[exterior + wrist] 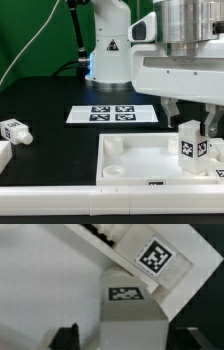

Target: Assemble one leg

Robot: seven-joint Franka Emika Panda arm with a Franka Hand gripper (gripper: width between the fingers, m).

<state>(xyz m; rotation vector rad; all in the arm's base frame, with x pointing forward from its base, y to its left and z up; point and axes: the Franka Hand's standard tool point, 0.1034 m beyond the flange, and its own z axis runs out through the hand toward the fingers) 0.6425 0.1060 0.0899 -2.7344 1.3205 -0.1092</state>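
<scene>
A white leg with a square marker tag stands upright on the right corner of the large white panel. My gripper is over it, with one finger on each side of its top. In the wrist view the leg runs between the fingers. One dark finger stands off from it with a gap, and the other finger is close to its side. The jaws are open. A second leg lies on the black table at the exterior view's left.
The marker board lies on the table behind the panel. The robot base stands at the back. Another white part sits at the far left edge. The panel's tagged rim shows in the wrist view.
</scene>
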